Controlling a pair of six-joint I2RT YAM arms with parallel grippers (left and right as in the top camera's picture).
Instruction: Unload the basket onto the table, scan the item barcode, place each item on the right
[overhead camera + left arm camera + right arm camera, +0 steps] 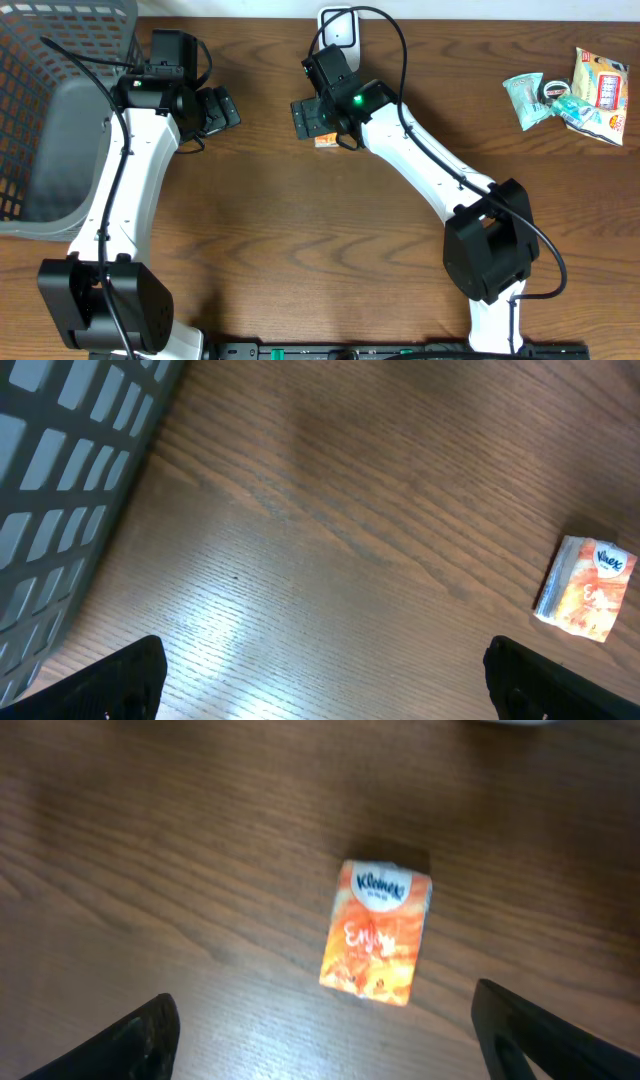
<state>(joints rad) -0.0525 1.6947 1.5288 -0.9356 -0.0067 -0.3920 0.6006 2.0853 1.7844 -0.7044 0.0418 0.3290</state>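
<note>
Kleenex tissue pack (378, 932): flat on bench (150, 840). Right gripper (325, 1025): over it, wide open, empty. Left gripper (325, 675): open, empty. Risk: off-centre pinch skids or crumples pack.

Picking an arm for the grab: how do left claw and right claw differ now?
The right claw hangs over the orange Kleenex pack; the left claw over bare table, the pack off to one side. The left claw is by the grey basket; the right claw is not. Both are open, holding nothing.

Dark wood-grain tabletop (300, 230) with a pale sheen, grey lattice basket (60, 50) at one corner.
</note>
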